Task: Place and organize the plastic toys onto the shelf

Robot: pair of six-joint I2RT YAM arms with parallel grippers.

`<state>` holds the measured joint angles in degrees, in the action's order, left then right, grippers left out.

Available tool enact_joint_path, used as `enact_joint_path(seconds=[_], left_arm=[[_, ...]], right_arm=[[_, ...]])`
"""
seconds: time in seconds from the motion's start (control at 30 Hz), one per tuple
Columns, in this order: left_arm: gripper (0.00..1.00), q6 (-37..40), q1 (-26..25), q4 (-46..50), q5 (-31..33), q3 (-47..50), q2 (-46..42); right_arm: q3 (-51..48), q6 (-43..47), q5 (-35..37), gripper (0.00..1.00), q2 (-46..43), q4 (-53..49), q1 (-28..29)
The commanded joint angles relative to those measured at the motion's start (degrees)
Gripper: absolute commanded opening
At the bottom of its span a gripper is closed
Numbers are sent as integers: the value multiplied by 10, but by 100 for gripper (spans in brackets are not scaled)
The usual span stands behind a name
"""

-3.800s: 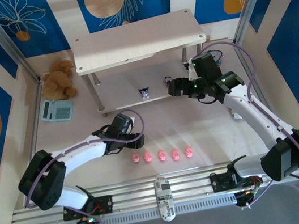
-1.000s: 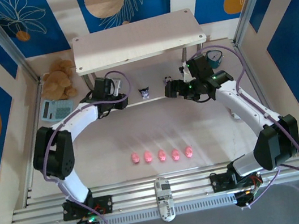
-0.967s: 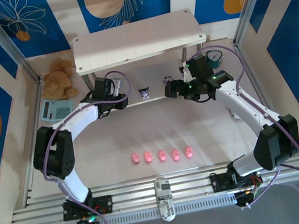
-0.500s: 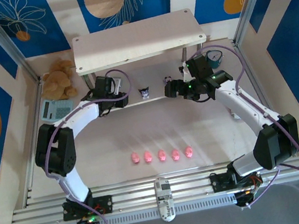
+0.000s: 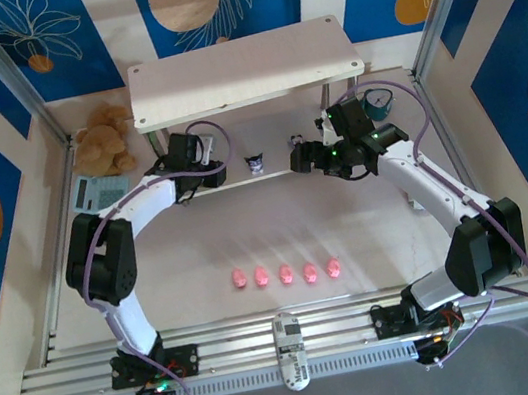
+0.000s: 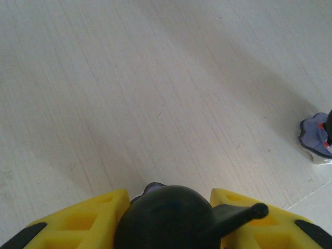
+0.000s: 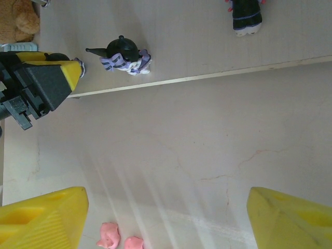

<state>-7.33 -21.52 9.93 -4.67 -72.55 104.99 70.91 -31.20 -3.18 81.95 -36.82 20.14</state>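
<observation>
Looks down on pale wood-grain shelf board (image 7: 197, 46) bearing tiny purple-black plastic figurine (image 7: 127, 61) and second purple-black figurine (image 7: 246, 15); two pink plastic pigs (image 7: 110, 236) on bench (image 7: 207, 155) below.

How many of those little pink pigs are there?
5. The pink pigs lie side by side in one row on the table, in front of the shelf and between the two arms. More could sit hidden under the shelf's top board.

Five pink pigs (image 5: 286, 275) are lined up before the shelf (image 5: 243, 71). Two dark figurines (image 5: 256, 162) are set on its lower board, a third figurine (image 6: 163, 218) held over it.
</observation>
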Motion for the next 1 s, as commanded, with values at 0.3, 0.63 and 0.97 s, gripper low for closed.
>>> enact_joint_path(seconds=[0.3, 0.63, 0.97], left_arm=[[45, 5, 8, 3, 4, -10, 8], [49, 5, 9, 6, 6, -11, 11], [51, 5, 9, 5, 11, -12, 6]], right_arm=[[13, -1, 1, 81, 0, -2, 5], [14, -1, 2, 81, 0, -4, 7], [16, -3, 3, 81, 0, -3, 10]])
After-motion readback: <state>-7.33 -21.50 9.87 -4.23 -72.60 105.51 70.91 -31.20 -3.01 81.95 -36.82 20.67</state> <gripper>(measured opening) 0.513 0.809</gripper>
